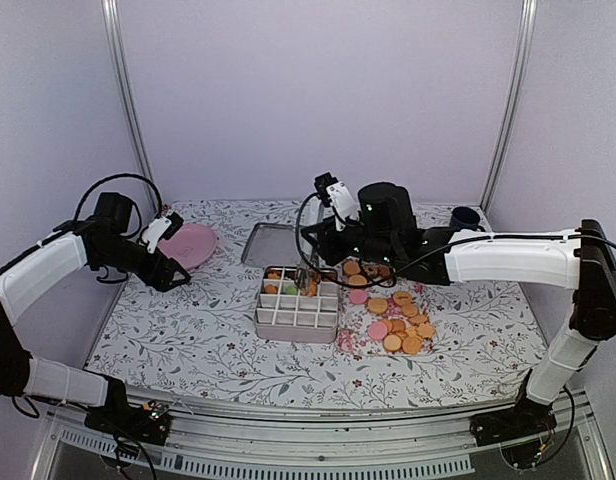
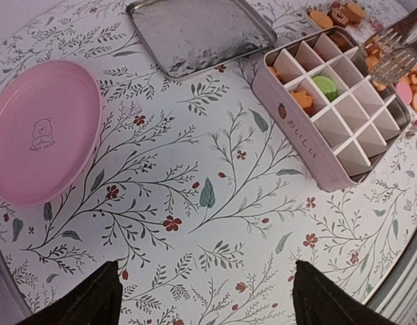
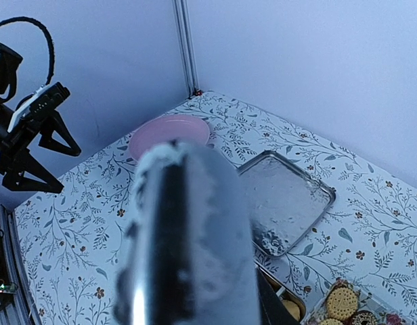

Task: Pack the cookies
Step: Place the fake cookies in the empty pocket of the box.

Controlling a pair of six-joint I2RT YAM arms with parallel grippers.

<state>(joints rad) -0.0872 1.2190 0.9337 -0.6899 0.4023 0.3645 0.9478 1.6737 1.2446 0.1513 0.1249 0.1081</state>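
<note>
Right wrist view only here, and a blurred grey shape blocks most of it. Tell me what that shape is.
Observer: Those are metal tongs, held in the right pincer. Their tips hang over the far side of the divided tin.
Operator: Report what is in the tin.
Observer: A green cookie and a few orange cookies sit in the far compartments. Those nearer the arm bases are empty.
Operator: Now locate the supply.
Observer: A pile of loose cookies lies beside the tin, on its right.
</note>
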